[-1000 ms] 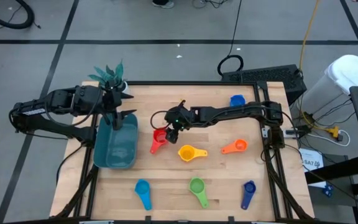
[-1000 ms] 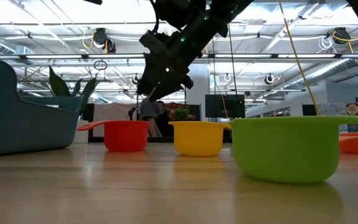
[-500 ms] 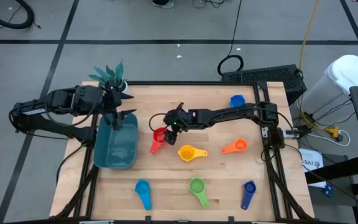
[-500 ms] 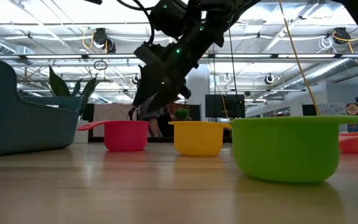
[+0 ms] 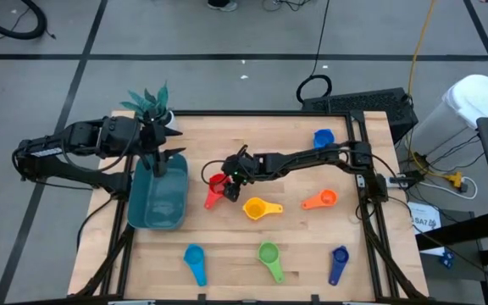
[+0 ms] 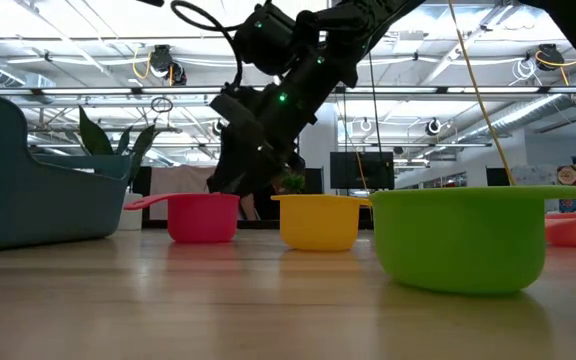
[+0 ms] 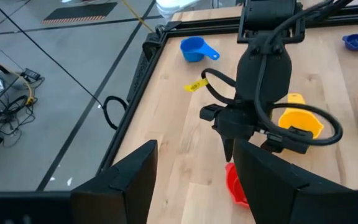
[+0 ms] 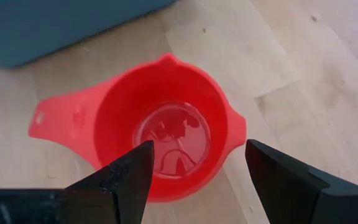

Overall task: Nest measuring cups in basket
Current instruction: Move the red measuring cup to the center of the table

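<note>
The red measuring cup [image 5: 217, 188] [image 8: 166, 140] stands on its base on the wooden table, handle toward the near edge, just right of the dark teal basket [image 5: 159, 199]. My right gripper [image 5: 226, 175] [image 8: 197, 155] hangs open close above the cup's bowl, one finger over the inside and one beyond the rim; in the low view [image 6: 230, 185] its tips stand at about rim height. My left gripper [image 5: 174, 142] [image 7: 194, 158] waits open above the basket's far end.
Other cups stand on the table: yellow [image 5: 257, 207], orange [image 5: 320, 200], blue [image 5: 323, 137] at the far right, light blue [image 5: 195, 258], green [image 5: 268, 257] and dark blue [image 5: 338, 261] near the front edge. A potted teal plant [image 5: 152, 106] sits at the far left corner.
My right gripper has come down and a little toward the table's left edge, closing in on the red cup, its fingers still wide apart. The cup has stayed where it was.
</note>
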